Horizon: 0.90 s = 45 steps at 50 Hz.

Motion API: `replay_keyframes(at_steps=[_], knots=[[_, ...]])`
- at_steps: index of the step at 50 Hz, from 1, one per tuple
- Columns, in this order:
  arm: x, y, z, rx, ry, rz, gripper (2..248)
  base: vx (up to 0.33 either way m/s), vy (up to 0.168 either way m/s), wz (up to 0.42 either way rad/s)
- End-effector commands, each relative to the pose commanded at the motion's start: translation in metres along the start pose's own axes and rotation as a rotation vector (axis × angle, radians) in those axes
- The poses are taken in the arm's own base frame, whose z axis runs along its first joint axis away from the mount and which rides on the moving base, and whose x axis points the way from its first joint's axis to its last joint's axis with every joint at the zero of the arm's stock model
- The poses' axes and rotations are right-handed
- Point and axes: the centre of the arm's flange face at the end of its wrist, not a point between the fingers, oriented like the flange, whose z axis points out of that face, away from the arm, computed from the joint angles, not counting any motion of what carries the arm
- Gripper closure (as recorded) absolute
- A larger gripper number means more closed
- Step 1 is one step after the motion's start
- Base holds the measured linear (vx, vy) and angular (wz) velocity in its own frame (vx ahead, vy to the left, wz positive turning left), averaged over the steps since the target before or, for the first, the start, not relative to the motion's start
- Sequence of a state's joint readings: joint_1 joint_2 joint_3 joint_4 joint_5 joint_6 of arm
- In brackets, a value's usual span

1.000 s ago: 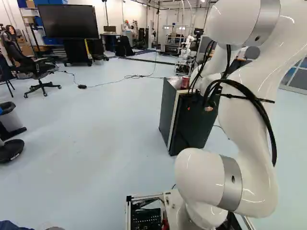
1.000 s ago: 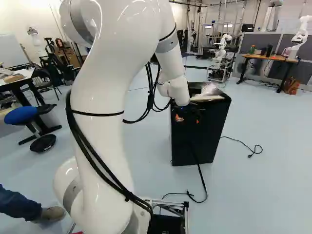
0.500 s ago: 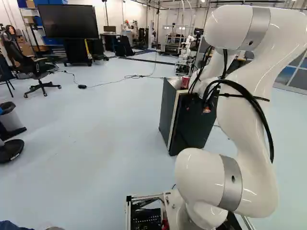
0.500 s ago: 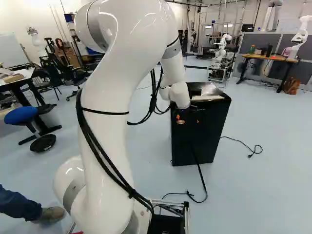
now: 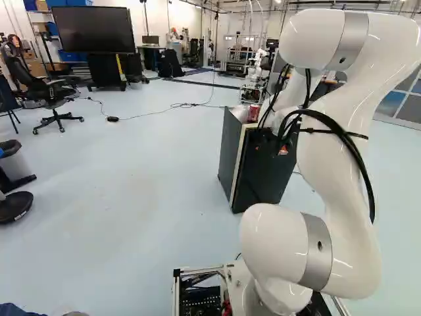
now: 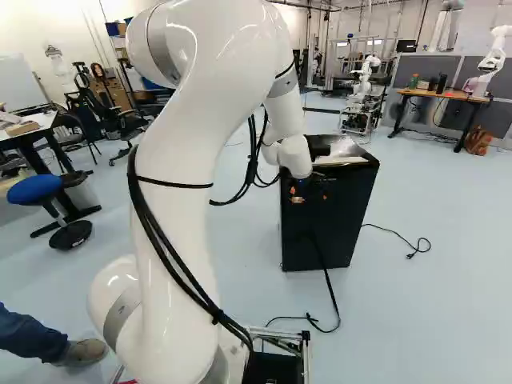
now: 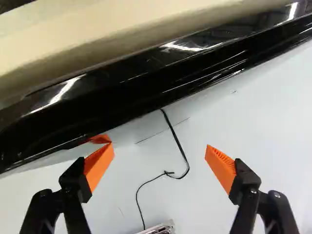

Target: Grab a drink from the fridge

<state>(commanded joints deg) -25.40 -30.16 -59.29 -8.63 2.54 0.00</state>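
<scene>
The claw (image 7: pixel 157 148) is wide open with nothing in it, and its orange pads (image 7: pixel 220 168) stand apart. One pad is just beside the shiny black front of the fridge (image 6: pixel 336 220); I can't quite tell if they touch. The fridge stands on the floor ahead of the base, with its door shut, so any drink inside is hidden. The door should be stiff and smooth, so a pad could slip off. It looks best to hook its edge and pull gently. The fridge should be heavy, but a hard tug might rock it. On top is a red can (image 5: pixel 253 113). A full can would be a bit heavy, hard but thin, and maybe slippery if cold. Hold it round the middle and don't squash it. I count one claw, two pads, one fridge, one red can, and one crinkly bag (image 6: pixel 346 147) on top.
</scene>
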Motion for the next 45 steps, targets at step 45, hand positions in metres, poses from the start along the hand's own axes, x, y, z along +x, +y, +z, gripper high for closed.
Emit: replay_keyframes(at_steps=[45], knots=[[-0.002, -0.005, -0.002, 0.005, -0.002, -0.007, 3, 0.0, 0.0, 0.0]])
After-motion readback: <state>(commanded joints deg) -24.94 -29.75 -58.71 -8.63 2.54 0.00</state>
